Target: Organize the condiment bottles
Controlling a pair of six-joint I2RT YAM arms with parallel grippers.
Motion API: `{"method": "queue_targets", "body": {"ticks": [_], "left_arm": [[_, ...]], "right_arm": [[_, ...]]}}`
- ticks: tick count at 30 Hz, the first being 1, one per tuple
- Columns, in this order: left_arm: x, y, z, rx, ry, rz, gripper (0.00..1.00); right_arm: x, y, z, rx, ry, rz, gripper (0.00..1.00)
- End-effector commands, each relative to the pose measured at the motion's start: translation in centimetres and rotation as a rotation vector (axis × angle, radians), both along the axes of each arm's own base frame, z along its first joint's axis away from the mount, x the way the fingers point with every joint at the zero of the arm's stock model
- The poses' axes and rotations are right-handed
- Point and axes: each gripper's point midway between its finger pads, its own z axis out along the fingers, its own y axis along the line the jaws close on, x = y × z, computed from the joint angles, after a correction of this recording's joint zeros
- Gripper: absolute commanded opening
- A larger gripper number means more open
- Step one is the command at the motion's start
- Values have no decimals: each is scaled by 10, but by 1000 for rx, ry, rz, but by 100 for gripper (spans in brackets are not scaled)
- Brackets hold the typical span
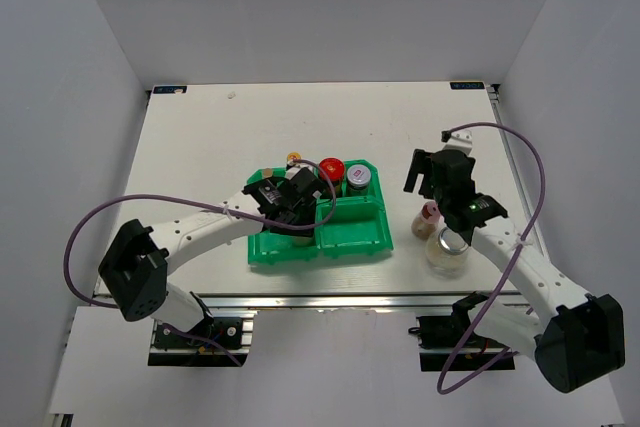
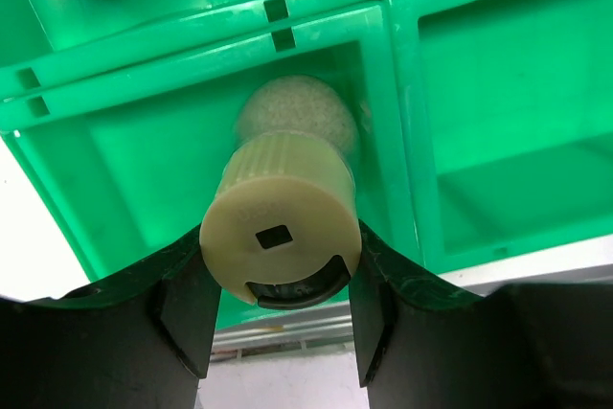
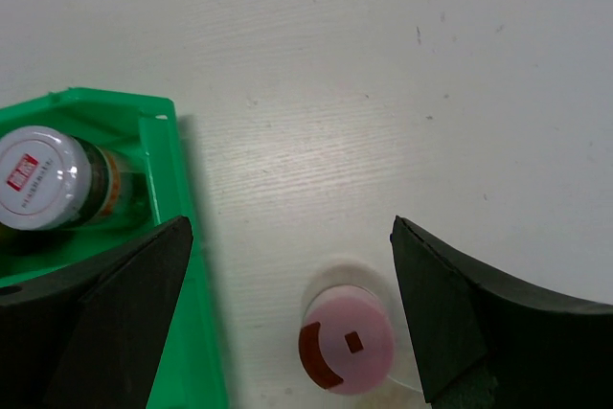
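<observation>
While the white table (image 1: 200, 147) carries the green tray (image 1: 355, 237) at the middle of its near edge, the step in hand is judged to be seating the cream bottle (image 2: 283, 237) in the tray's near-left compartment. The left gripper (image 2: 278, 308) is closed on this bottle's pale yellow cap, one dark finger (image 2: 187, 318) pressed to each side, and the body points down into the compartment. Whether the base touches the floor cannot be told. To do it well, the bottle should be brought upright and lowered until the base bears on the floor, clear of the dividing walls. The jaws should then part only a little, so the fingers lift away without catching the cap. The right gripper (image 3: 289, 265) stands wide open over bare table between the tray and the right edge. The pink-capped bottle (image 3: 347, 344) stands upright on the table below and between its fingers (image 3: 124, 304), nearer the camera than their tips, touching neither. In the far row of the tray stand the red-lidded jar (image 1: 331, 169) and, in the far-right compartment, the silver-lidded jar (image 3: 38, 179).
</observation>
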Motion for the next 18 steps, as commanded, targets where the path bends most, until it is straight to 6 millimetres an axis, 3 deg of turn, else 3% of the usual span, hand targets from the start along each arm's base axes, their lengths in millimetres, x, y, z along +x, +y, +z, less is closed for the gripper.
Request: {"method": "queue_targets", "body": {"ticks": [1, 10, 11, 13, 18], "left_arm": [[12, -10, 14, -66, -81, -1, 51], [17, -15, 13, -92, -107, -6, 69], [17, -14, 14, -95, -113, -4, 76], [17, -13, 15, -92, -119, -2, 76], [22, -7, 31, -102, -172, 28, 84]], "right_arm": [[-17, -19, -15, -28, 65, -83, 89], [-40, -22, -32, -13, 138, -78, 89], [-41, -22, -34, -13, 143, -76, 89], [-43, -20, -35, -5, 145, -62, 89], [-45, -17, -41, -4, 162, -40, 89]]}}
